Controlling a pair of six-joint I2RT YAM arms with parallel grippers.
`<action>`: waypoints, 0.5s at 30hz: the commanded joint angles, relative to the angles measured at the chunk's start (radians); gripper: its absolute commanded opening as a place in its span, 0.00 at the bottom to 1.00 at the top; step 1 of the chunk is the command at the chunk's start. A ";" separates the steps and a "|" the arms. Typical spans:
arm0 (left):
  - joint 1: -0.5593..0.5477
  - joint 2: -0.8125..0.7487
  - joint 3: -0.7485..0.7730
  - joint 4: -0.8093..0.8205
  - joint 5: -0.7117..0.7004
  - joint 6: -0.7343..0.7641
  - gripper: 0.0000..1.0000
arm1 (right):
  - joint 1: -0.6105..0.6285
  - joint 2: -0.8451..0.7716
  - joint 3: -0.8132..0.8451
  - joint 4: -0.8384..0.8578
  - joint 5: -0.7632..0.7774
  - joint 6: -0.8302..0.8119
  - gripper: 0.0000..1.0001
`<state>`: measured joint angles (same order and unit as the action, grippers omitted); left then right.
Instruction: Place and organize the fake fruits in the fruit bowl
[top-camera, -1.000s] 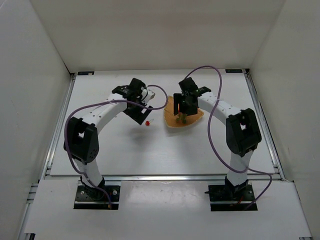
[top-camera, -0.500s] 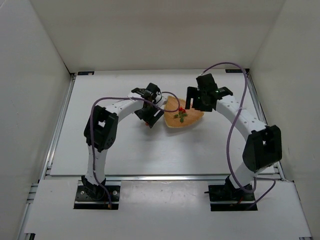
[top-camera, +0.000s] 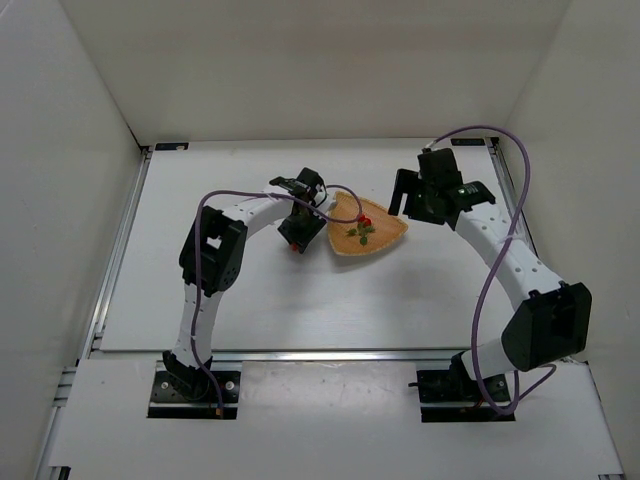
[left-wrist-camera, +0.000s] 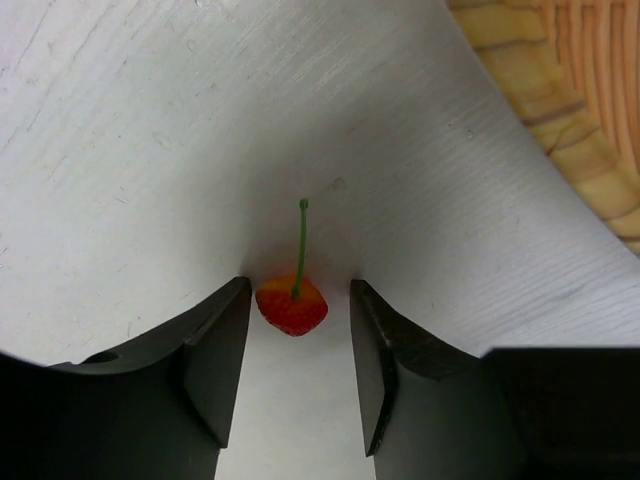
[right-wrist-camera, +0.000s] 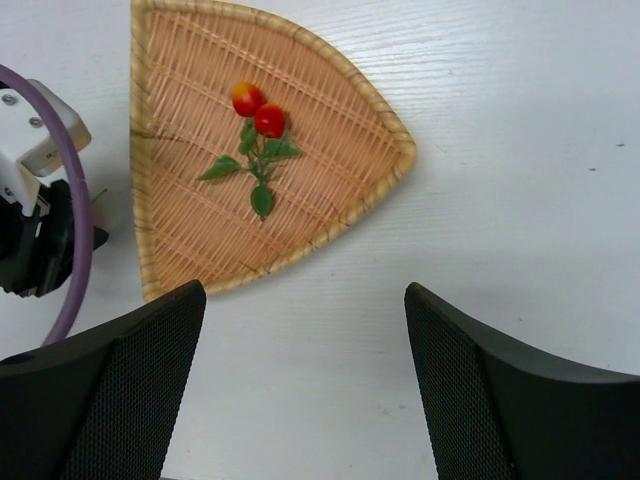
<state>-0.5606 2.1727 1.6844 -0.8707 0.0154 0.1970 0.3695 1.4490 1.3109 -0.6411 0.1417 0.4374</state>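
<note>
Red two-cherry leafy sprig dropped in tan woven triangular bowl; backs empty right gripper off, jaws wide; narrows left gripper, not yet pinching, round lone red stemmed cherry on white table just beside bowl.

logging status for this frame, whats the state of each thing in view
loose cherry: on the table, not gripped
cherry sprig: lying inside fruit bowl
fruit bowl: upright, holding the sprig
left end effector: open, straddling loose cherry
right end effector: open, empty
</note>
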 joint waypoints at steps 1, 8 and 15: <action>-0.002 0.006 0.031 0.019 0.030 -0.010 0.55 | -0.014 -0.036 -0.009 -0.008 0.018 -0.002 0.85; -0.002 -0.045 0.003 0.010 0.028 -0.001 0.30 | -0.032 -0.055 0.001 -0.017 0.027 -0.012 0.85; -0.022 -0.102 0.113 -0.073 -0.014 -0.001 0.24 | -0.041 -0.084 0.001 -0.017 0.027 -0.012 0.84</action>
<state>-0.5629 2.1712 1.7176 -0.9173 0.0154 0.1913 0.3393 1.4212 1.3106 -0.6544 0.1555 0.4366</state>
